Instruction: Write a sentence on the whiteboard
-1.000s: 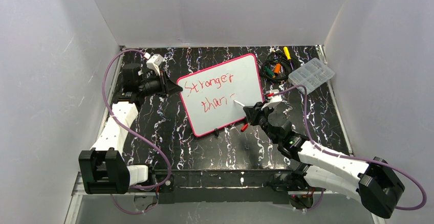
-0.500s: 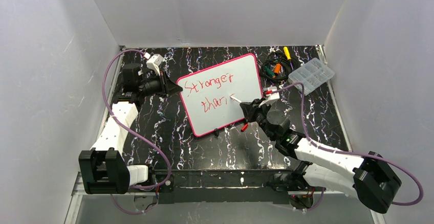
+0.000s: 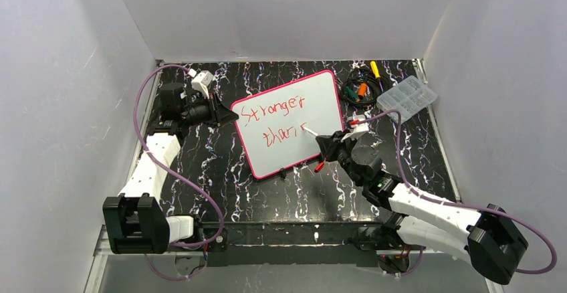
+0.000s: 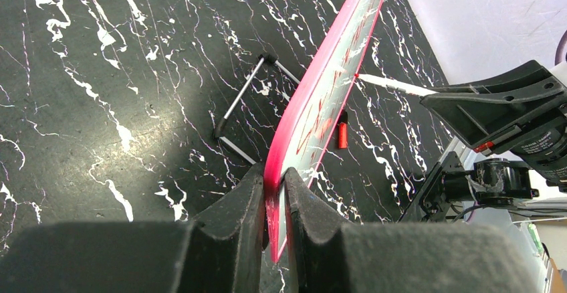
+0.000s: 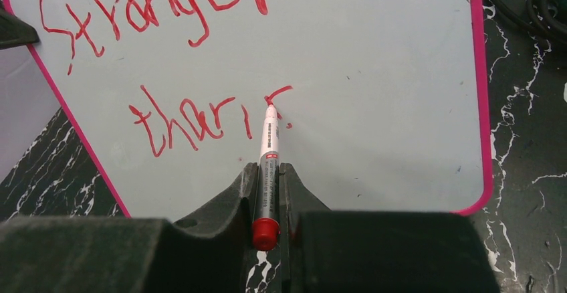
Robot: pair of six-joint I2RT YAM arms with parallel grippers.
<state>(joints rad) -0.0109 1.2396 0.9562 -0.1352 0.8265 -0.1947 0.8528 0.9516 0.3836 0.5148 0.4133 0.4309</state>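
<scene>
The whiteboard point(image 3: 314, 99) stands tilted on a wire stand, its pink-red border showing edge-on in the left wrist view point(image 4: 321, 99). My left gripper point(image 3: 231, 115) point(image 4: 273, 172) is shut on the board's left edge. The sentence point(image 3: 273, 112) point(image 5: 154, 12) is in red and reads about "Stranger" over "than" with a fresh stroke after it. My right gripper point(image 3: 325, 142) point(image 5: 269, 169) is shut on a white marker point(image 5: 269, 139) point(image 3: 311, 131) point(image 4: 394, 85) with a red end. The marker's tip touches the board at that last stroke.
A red marker cap point(image 3: 319, 166) point(image 4: 342, 136) lies on the black marbled table below the board. A clear compartment box point(image 3: 406, 97) sits at the back right, beside a bundle of cables point(image 3: 360, 89) and a yellow-handled tool point(image 3: 375, 69). White walls enclose the table.
The right gripper has carried the marker tip slightly up and left on the board, near the end of the second line. The left arm and the board have not moved.
</scene>
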